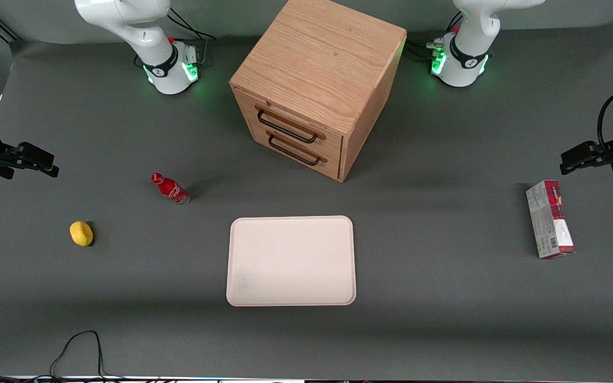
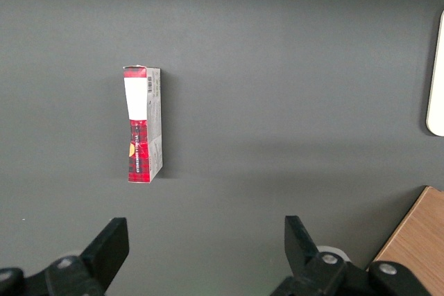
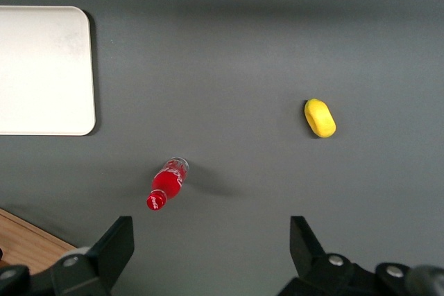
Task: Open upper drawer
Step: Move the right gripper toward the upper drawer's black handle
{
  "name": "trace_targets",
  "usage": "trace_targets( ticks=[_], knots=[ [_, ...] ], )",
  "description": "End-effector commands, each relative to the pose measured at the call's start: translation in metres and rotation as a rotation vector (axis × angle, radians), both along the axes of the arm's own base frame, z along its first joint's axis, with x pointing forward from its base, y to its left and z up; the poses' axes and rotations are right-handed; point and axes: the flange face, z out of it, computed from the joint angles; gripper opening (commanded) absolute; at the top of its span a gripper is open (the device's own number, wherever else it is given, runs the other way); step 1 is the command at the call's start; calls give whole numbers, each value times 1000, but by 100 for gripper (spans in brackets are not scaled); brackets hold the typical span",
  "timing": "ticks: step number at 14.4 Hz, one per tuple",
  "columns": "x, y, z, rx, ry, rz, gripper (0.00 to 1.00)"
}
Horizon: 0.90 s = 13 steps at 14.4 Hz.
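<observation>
We see the upper drawer (image 1: 291, 123) fully closed in the oak cabinet (image 1: 320, 58), directly above the lower drawer (image 1: 297, 150). Our gripper (image 1: 35, 159) hangs at the working arm's end of the table, well apart from the cabinet, fingers (image 3: 114, 249) spread and holding nothing. Red bottle (image 1: 170, 189) and lemon (image 1: 81, 233) lie below it; tray (image 1: 291, 260) sits nearer the front camera than the cabinet.

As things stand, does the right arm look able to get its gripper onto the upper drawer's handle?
Probably yes. The gripper hangs open at the working arm's end of the table, well clear of the cabinet. The upper drawer is shut, and nothing stands in front of its black bar handle; the red bottle stands off to one side.
</observation>
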Motion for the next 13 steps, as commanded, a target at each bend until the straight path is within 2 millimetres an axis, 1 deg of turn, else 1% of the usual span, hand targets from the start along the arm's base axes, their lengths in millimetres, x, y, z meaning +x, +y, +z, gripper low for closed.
trace_targets(
  ticks=[1, 3, 4, 5, 6, 8, 9, 11, 13],
  knots=[
    [0, -2, 6, -2, 1, -23, 100],
    [1, -1, 9, -3, -7, -15, 100],
    [5, -1, 12, -4, -14, -15, 100],
    [10, 2, 10, -6, -14, -15, 100],
    [12, 4, 16, -5, -28, -12, 100],
    [22, 16, 12, 6, -27, 8, 100],
    [26, 28, 11, 14, -29, 31, 100],
    [37, 65, 12, 39, -41, 86, 100],
    [42, 115, 7, 70, -38, 160, 100]
  ],
)
